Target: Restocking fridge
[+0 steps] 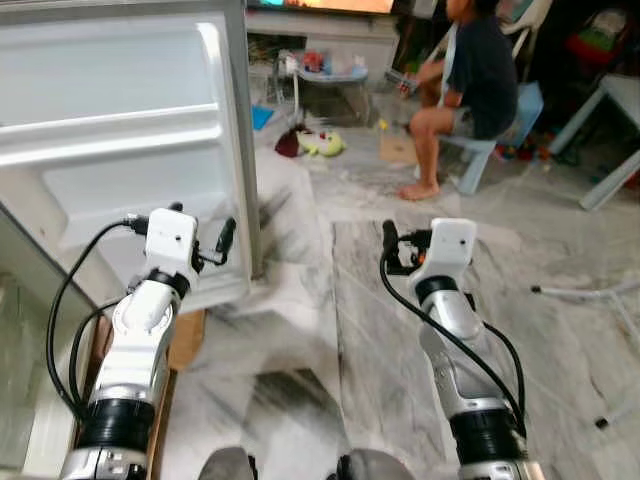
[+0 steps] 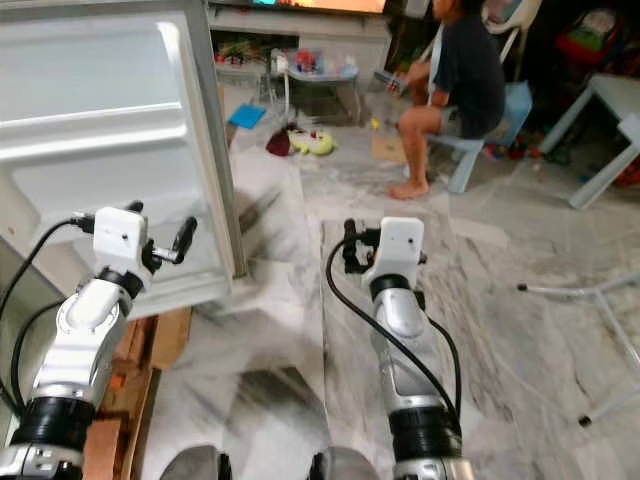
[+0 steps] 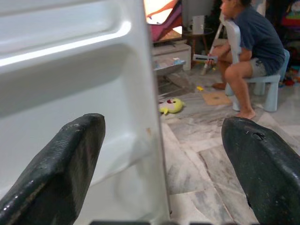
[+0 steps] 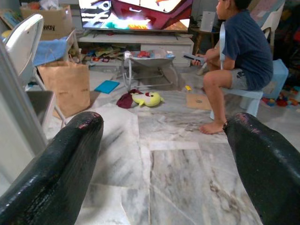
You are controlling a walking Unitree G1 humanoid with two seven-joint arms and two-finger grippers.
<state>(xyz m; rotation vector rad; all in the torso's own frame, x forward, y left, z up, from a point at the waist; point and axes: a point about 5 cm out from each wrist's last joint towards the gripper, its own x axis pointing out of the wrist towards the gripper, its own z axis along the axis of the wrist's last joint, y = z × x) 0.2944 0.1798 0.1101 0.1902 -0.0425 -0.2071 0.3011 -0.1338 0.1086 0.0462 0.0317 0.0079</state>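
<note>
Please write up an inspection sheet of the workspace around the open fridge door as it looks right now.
Surface: grey marble floor.
Job's things: white fridge door open, its shelves bare; restock items: nothing seen.
Clutter: yellow plush toy, brown paper bag.
Grippers: left gripper open, short of the door's edge; right gripper open over the floor, holding nothing.
Cables: black cables loop along both arms.
Surroundings: person seated on a blue stool; television.
</note>
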